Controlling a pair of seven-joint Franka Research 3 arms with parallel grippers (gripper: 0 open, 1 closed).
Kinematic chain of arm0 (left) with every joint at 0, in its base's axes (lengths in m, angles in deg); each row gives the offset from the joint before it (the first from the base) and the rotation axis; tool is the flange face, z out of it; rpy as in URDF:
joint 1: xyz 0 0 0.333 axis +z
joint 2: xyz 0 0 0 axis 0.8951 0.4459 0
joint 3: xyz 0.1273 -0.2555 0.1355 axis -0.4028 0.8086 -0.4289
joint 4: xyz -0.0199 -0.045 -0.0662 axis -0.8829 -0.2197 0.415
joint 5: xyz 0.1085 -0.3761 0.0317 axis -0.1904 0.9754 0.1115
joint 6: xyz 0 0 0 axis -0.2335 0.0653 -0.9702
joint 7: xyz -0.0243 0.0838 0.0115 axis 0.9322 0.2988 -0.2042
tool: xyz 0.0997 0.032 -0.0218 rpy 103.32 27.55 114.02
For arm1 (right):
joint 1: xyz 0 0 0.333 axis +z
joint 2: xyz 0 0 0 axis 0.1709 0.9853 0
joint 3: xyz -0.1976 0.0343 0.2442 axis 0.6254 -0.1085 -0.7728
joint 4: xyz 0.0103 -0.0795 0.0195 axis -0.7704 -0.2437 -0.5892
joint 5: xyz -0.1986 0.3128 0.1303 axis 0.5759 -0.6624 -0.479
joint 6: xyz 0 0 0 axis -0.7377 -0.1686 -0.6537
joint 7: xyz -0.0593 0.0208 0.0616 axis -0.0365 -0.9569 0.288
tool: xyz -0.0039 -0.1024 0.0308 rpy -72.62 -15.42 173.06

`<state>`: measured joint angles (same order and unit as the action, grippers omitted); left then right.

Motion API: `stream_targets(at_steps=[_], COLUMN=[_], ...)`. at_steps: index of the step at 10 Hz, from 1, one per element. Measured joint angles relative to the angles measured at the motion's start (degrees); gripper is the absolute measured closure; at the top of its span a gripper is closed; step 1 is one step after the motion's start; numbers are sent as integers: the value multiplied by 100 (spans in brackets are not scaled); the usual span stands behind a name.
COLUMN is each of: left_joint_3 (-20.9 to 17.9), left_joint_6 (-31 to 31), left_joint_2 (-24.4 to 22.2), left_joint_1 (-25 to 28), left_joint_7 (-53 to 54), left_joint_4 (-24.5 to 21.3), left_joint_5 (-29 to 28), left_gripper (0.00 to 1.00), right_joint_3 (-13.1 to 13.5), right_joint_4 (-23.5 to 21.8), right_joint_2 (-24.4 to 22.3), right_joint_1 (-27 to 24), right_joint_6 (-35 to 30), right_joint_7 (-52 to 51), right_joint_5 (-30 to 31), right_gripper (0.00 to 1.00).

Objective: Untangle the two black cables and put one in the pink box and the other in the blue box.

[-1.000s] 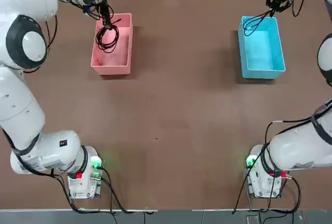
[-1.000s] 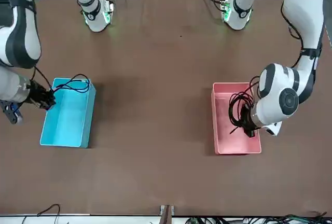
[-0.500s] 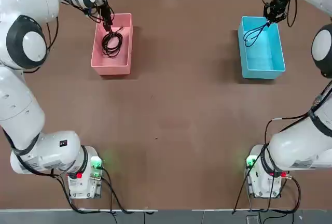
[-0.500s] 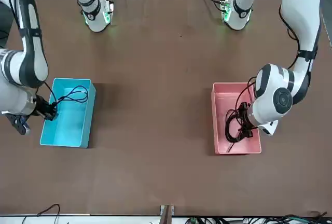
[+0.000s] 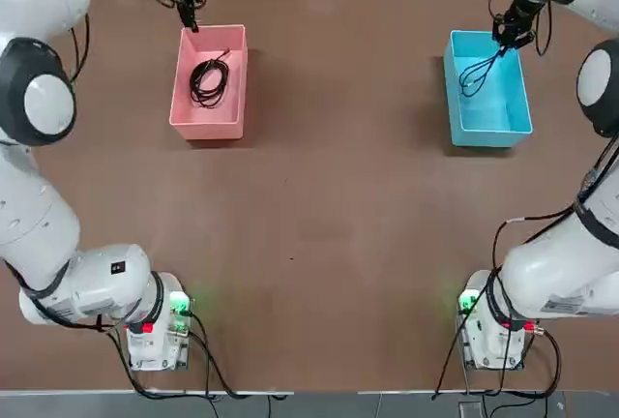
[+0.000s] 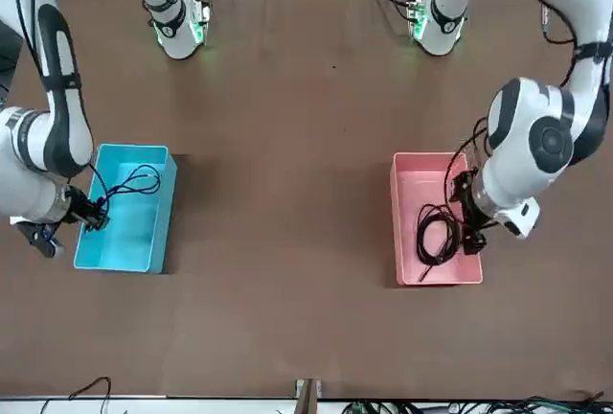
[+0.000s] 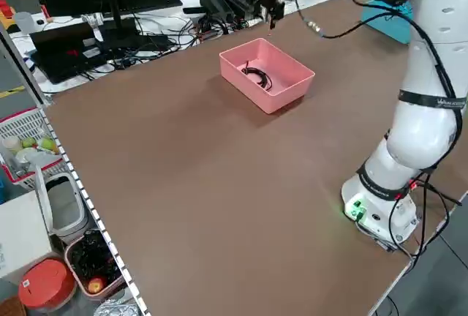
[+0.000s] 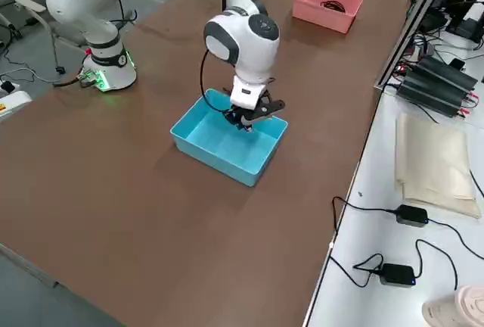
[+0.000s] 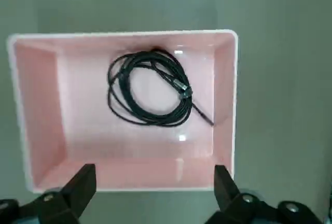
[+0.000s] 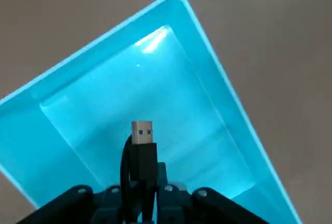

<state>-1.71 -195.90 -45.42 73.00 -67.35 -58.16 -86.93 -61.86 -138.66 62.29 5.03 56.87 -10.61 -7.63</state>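
Brown tabletop (image 5: 309, 244) beneath, I have my right gripper (image 10: 142, 187) pinched shut on the USB cable (image 10: 142, 162), its plug jutting past the fingertips over the blue box (image 5: 490, 99), so releasing should simply drop it in.

My left fingers (image 9: 79, 187) now wide open, withdrawn from the coiled black cable (image 9: 150, 89) in the pink box (image 9: 124, 154).

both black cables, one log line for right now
left gripper: open, above pink box | coiled cable: in pink box | right gripper: shut on other cable, over blue box
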Motion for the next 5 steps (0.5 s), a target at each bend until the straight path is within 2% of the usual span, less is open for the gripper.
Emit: stream_targets(at_steps=[2, 5], left_joint_3=[-8, -260], left_joint_6=[443, 1071], left_joint_2=[-362, -953], left_joint_1=[5, -82], left_joint_7=[984, 2619], left_joint_4=[161, 194], left_joint_5=[48, 395], left_gripper=[0, 0], right_joint_3=[-2, -30], right_joint_4=[-2, -9], right_joint_2=[56, 423], right_joint_1=[-112, -112], right_joint_6=[173, 575], right_joint_7=[-222, -376], right_joint_5=[58, 257], right_gripper=[93, 93])
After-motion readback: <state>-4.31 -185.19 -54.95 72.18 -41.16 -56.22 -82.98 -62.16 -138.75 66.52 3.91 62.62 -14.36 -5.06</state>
